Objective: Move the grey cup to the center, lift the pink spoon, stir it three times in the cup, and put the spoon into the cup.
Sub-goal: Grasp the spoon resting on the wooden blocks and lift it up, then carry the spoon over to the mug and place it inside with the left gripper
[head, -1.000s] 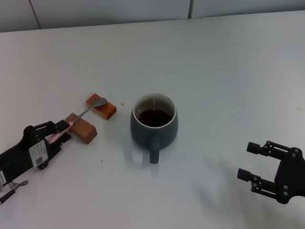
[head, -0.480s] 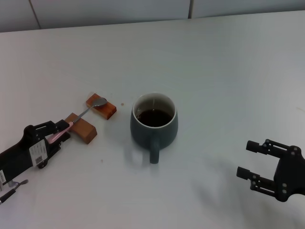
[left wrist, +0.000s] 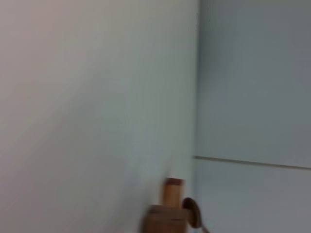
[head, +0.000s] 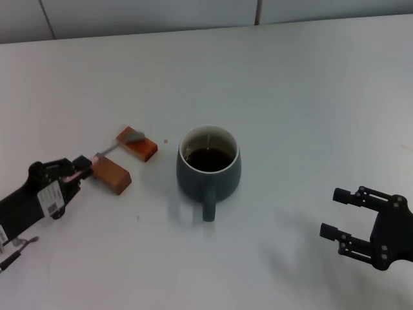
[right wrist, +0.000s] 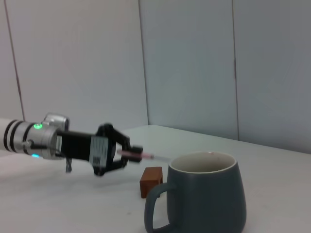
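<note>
The left gripper (head: 76,169) pinches the pink spoon (head: 116,148) by its handle tip, apparently clear of the wooden blocks (head: 111,174); such an end grip risks it swinging against the grey cup (head: 208,169). The right gripper (head: 344,218) idles, fingers spread.

White tabletop (head: 310,97); bearing a grey cup (head: 208,169) of dark liquid near its middle and two brown wooden blocks (head: 111,174) (head: 137,143) just left of it.

The head camera looks steeply down on the table (head: 310,97), while the right wrist camera looks low across it, both showing the grey cup (head: 208,169) (right wrist: 204,199).
</note>
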Robot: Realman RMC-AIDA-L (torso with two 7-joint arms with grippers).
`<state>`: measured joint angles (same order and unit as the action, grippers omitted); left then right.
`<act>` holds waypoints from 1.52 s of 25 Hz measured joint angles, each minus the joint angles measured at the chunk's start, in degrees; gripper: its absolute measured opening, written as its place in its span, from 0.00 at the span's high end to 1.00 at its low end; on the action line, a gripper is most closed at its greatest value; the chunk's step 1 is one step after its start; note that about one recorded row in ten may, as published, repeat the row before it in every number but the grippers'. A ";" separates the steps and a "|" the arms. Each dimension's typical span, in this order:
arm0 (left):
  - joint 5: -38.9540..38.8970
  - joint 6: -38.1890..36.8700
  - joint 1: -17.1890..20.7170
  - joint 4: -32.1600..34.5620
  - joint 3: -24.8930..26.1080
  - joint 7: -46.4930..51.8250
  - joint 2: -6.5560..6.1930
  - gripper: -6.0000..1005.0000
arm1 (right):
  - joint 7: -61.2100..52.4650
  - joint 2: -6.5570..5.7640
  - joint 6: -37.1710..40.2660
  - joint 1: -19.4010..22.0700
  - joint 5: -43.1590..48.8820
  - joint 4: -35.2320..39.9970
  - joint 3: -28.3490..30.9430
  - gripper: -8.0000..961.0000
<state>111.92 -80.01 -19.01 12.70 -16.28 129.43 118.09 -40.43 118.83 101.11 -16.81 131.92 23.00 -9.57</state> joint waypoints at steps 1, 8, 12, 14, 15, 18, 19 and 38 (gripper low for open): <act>-0.64 -1.24 0.05 -0.33 0.58 -0.88 0.01 0.81 | 0.00 0.00 -0.08 0.00 0.00 0.00 0.00 0.29; -6.76 -12.71 -1.96 -0.44 2.63 -9.43 0.03 0.87 | 0.01 0.00 -0.58 -0.06 0.00 -0.06 -0.01 0.29; -10.44 -20.12 -5.25 2.35 2.62 -16.32 0.00 0.87 | 0.01 0.00 -0.62 -0.14 0.00 -0.07 0.00 0.29; -11.00 -22.95 -6.88 4.86 2.48 -18.92 0.04 0.87 | 0.01 0.02 -0.67 -0.18 0.00 -0.09 0.00 0.29; -11.16 -24.80 -8.06 7.06 2.28 -20.62 0.08 0.87 | 0.01 0.06 -0.72 -0.22 0.00 -0.14 -0.01 0.29; -11.21 -29.67 -11.82 14.73 0.46 -25.57 0.28 0.87 | 0.01 0.07 -0.83 -0.23 0.00 -0.16 -0.01 0.29; -11.23 -30.61 -13.03 18.78 -1.18 -26.79 0.30 0.87 | 0.00 0.07 -1.01 -0.23 0.00 -0.19 0.00 0.29; 14.72 -28.33 -17.38 90.34 -48.18 -20.00 0.27 0.87 | -0.60 0.09 -2.21 -0.77 0.00 -0.58 0.00 0.29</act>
<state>126.64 -108.34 -36.40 103.04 -64.46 109.43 118.36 -41.03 118.92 98.91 -17.57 131.93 22.42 -9.58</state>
